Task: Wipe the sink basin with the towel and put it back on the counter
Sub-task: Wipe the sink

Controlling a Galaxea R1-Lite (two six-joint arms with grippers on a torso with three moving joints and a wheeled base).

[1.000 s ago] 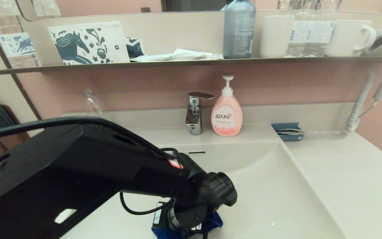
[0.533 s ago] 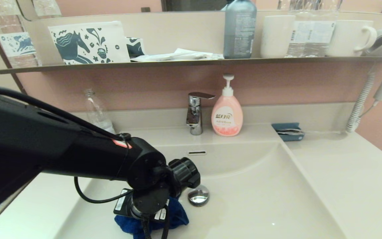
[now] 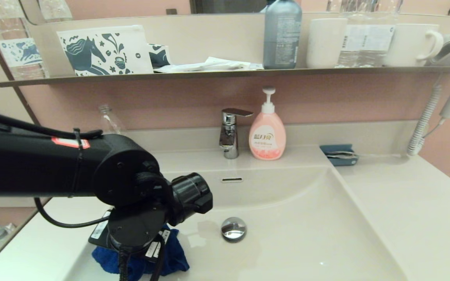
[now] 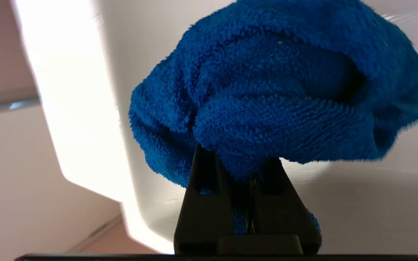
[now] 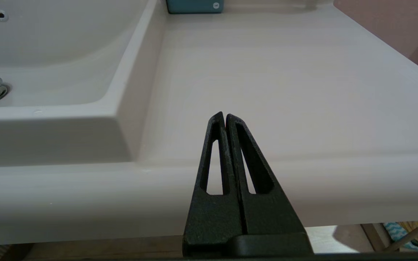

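Towel [image 4: 278, 90] pinched in left gripper [image 4: 247, 170] jaws inside sink basin [image 3: 307, 218]; right gripper [image 5: 225, 116] jaws pressed together.

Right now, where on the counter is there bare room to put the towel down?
The counter right of the sink basin is bare, bordered behind by the blue box. The back ledge is crowded by faucet and pink soap bottle. The left hand holds the towel at the basin's left.

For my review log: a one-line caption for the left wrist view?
Left gripper shut on the bunched blue towel inside the sink basin.
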